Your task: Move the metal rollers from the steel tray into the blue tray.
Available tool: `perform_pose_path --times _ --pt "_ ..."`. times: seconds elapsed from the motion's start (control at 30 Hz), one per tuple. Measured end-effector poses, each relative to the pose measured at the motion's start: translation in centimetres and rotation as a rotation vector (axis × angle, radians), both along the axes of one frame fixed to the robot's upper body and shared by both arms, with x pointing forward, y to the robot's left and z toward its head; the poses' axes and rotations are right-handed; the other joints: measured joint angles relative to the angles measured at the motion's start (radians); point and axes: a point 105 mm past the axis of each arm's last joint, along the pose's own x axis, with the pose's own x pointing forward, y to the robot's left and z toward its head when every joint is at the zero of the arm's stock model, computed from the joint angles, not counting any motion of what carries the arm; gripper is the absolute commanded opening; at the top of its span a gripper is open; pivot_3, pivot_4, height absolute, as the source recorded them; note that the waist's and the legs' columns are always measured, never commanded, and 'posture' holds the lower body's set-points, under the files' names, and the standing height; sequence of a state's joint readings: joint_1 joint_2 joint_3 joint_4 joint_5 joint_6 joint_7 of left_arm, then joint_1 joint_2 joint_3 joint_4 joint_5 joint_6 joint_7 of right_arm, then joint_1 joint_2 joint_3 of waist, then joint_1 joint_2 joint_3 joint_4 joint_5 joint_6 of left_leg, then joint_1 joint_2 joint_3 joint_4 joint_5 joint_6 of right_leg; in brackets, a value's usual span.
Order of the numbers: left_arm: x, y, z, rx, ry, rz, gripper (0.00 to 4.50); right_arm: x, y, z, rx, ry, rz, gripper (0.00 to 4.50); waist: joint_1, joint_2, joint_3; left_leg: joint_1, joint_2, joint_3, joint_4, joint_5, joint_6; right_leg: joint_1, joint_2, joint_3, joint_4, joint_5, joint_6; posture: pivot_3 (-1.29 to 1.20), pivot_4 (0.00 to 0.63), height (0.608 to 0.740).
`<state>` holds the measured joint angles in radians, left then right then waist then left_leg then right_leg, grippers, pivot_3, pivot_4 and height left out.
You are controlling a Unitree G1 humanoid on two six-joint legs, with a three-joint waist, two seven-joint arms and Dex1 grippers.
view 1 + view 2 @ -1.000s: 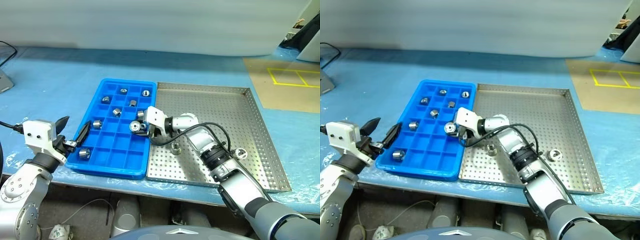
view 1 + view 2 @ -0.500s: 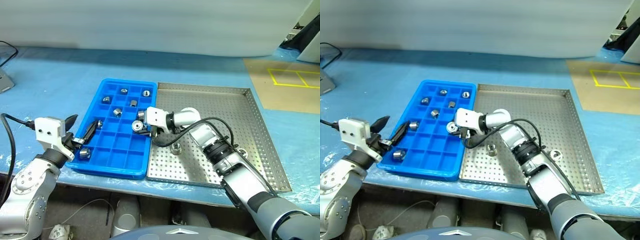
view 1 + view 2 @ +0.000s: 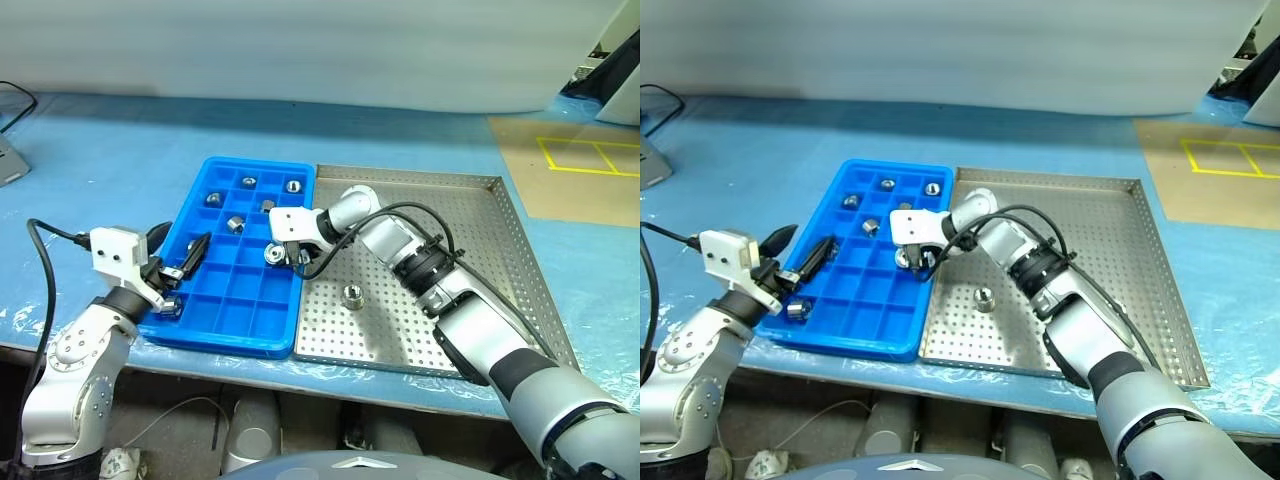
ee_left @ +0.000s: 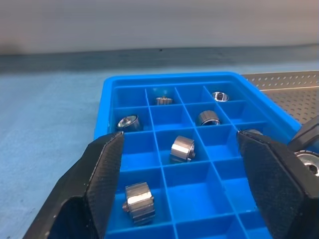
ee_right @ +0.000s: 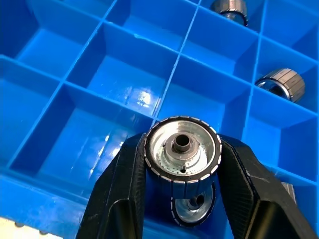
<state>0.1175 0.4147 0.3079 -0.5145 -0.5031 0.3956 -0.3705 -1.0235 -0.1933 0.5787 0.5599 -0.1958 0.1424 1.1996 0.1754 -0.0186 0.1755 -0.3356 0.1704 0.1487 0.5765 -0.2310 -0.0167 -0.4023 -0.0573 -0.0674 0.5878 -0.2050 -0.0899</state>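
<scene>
- One of the metal rollers (image 5: 183, 150) is clamped between the two fingers of the right gripper (image 3: 284, 254), its holed face toward the wrist camera; it hangs over the right-hand column of the blue tray (image 3: 222, 331), above a compartment in which another roller (image 5: 193, 205) already lies
- More rollers sit in compartments of the blue tray: several in the far rows, one (image 4: 182, 148) near the middle, one (image 4: 139, 196) at the near left; many compartments on the near side are bare
- One roller (image 3: 352, 294) stands on the perforated floor of the steel tray (image 3: 470, 270), near that tray's left edge and just right of the blue tray; another lies to its right, mostly hidden under the right forearm; the floor to its far side is open
- The two trays lie side by side, long edges touching, on the blue-covered table (image 3: 100, 170); open table lies to the left and far side
- The left gripper (image 3: 180, 255) hovers over the blue tray's near-left corner, fingers spread wide, holding nothing; it stands well apart from the right gripper
- Since a second ago the left gripper has come in from beyond the tray's left edge to over it; the right arm has swung so its forearm now crosses the steel tray higher and further away, roller still gripped
</scene>
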Motion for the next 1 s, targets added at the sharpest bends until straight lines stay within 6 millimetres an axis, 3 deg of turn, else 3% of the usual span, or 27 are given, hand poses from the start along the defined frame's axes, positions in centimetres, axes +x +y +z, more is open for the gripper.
perform_pose_path --times 0.3,0.67,0.9,1.0 --pt "0.5 -1.0 0.5 -0.007 -0.018 -0.030 3.79 1.6 0.0 0.8 -0.108 -0.053 -0.015 1.64 -0.001 0.000 0.000 0.000 0.000 0.000 0.000 0.000 0.000 0.000 0.000 0.000 0.000 0.000 0.000 0.24 0.150 0.740" --pt "1.5 -2.2 0.9 -0.016 -0.022 -0.077 3.79 -1.2 2.0 0.7 -0.183 -0.076 0.184 1.64 -0.031 -0.001 -0.001 -0.004 0.000 0.000 0.002 0.000 -0.001 -0.002 0.000 0.000 0.000 0.000 0.000 0.22 0.150 0.740" --pt "1.9 -2.3 1.2 -0.019 -0.028 -0.083 3.79 -1.1 2.0 0.9 -0.038 0.011 0.114 1.64 -0.053 -0.001 0.000 -0.006 0.001 0.000 0.003 0.000 0.000 -0.005 0.000 0.000 0.002 0.000 -0.001 0.18 0.150 0.740" --pt "2.4 -2.5 1.7 -0.027 -0.044 -0.093 3.79 0.1 1.4 2.7 0.146 0.040 0.015 1.64 -0.054 -0.001 0.000 -0.006 0.001 0.000 0.004 0.001 0.000 -0.005 0.000 0.000 0.003 0.000 -0.001 0.14 0.150 0.740"
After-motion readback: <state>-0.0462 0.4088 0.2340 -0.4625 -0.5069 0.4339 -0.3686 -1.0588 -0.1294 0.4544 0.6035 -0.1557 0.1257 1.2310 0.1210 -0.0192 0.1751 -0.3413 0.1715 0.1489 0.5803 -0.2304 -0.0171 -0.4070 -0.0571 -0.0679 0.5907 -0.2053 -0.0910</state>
